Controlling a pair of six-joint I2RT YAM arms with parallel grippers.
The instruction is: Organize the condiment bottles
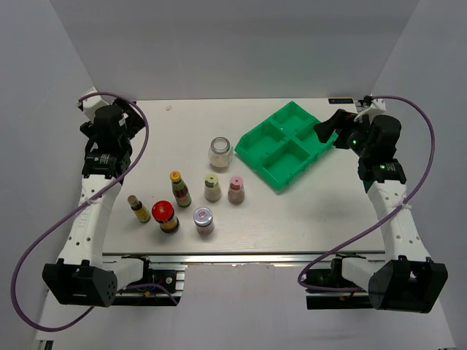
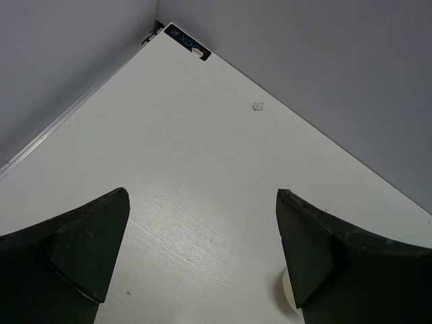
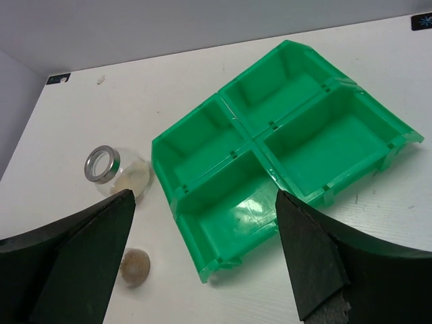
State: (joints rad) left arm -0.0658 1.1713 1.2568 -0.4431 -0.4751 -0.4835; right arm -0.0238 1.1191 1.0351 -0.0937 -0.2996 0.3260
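**Seven condiment bottles upright on the tabletop, both jaws released**

All seven condiment bottles stand upright on the white tabletop (image 1: pixel 182 124), long axes vertical and caps pointing up. They are left of the green four-compartment tray (image 1: pixel 288 144) and outside it.

The clear glass jar (image 1: pixel 220 152) is nearest the tray, just off its left corner. Its metal-rimmed mouth shows in the right wrist view, and a little pale material lies at its bottom.

Nearer the arms, the yellow-green-capped shaker (image 1: pixel 212 187) and the pink-capped shaker (image 1: pixel 236 189) stand side by side. The taller yellow-capped bottle (image 1: pixel 179 188) is to their left. In the nearest row are the small yellow-capped bottle (image 1: pixel 139 208), the red-lidded dark jar (image 1: pixel 166 216) and the silver-lidded jar (image 1: pixel 203 219).

The tray sits turned diagonally at the far right.

The left jaws are spread wide over bare tabletop at the far left, grasping nothing. The right jaws are likewise spread, above the tray's right edge.
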